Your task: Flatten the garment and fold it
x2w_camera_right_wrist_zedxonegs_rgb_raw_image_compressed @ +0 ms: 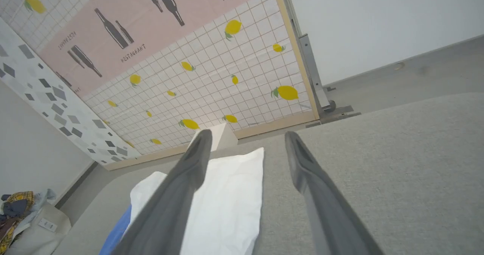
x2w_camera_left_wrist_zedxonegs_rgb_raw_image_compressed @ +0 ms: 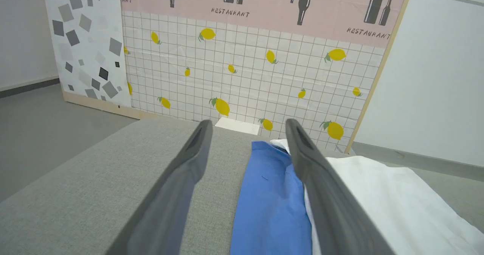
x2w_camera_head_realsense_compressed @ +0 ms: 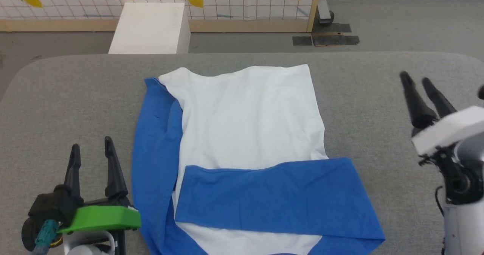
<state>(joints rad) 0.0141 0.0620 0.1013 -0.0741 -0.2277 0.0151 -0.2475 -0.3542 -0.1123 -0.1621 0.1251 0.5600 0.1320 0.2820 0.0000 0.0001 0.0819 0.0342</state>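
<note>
While the garment (x2w_camera_head_realsense_compressed: 249, 134) lies partly folded at the middle of the grey table (x2w_camera_head_realsense_compressed: 68, 96), the left gripper (x2w_camera_head_realsense_compressed: 92, 149) and right gripper (x2w_camera_head_realsense_compressed: 417, 80) hover on either side, both spread and empty.

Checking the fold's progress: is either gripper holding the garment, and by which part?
Nothing is held. The left gripper and right gripper are both open on either side of the garment.
</note>
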